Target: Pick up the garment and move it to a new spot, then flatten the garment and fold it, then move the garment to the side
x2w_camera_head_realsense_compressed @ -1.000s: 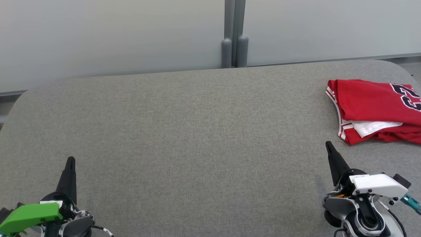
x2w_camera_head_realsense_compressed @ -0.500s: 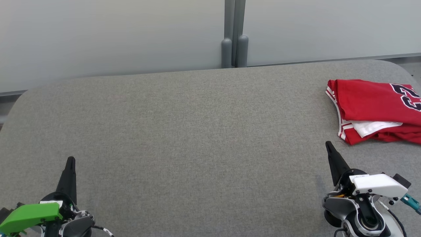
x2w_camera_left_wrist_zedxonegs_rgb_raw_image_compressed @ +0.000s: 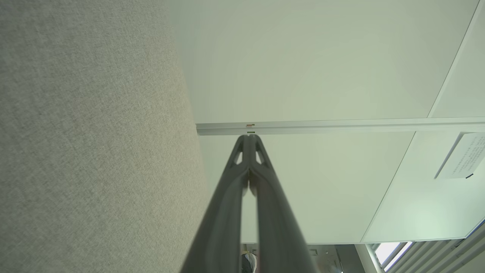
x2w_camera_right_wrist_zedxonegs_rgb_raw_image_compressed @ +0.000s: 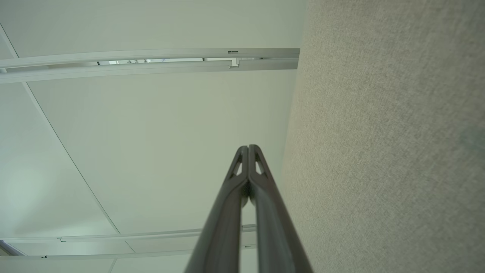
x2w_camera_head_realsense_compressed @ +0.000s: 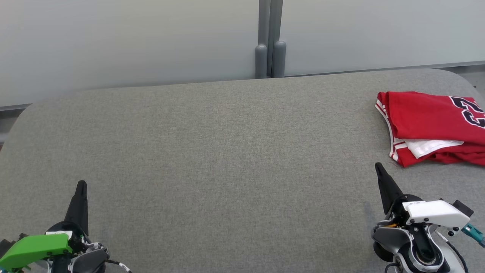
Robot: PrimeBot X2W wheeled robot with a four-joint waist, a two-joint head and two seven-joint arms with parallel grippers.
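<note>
The garment (x2w_camera_head_realsense_compressed: 428,121), a red jersey with white trim and dark numerals, lies folded at the far right of the grey table (x2w_camera_head_realsense_compressed: 227,159), partly cut off by the picture's edge. My right gripper (x2w_camera_head_realsense_compressed: 378,167) is shut and empty, its tip just short of the garment's near left corner. At the lower left my left gripper (x2w_camera_head_realsense_compressed: 81,185) is shut and empty, far from the garment. In the left wrist view the left gripper (x2w_camera_left_wrist_zedxonegs_rgb_raw_image_compressed: 250,137) has its fingertips pressed together. The right wrist view shows the right gripper (x2w_camera_right_wrist_zedxonegs_rgb_raw_image_compressed: 248,147) with its tips together too.
A pale wall panel (x2w_camera_head_realsense_compressed: 132,41) runs behind the table, with two grey posts (x2w_camera_head_realsense_compressed: 269,57) at its middle seam. The table's rounded corners show at back left and back right.
</note>
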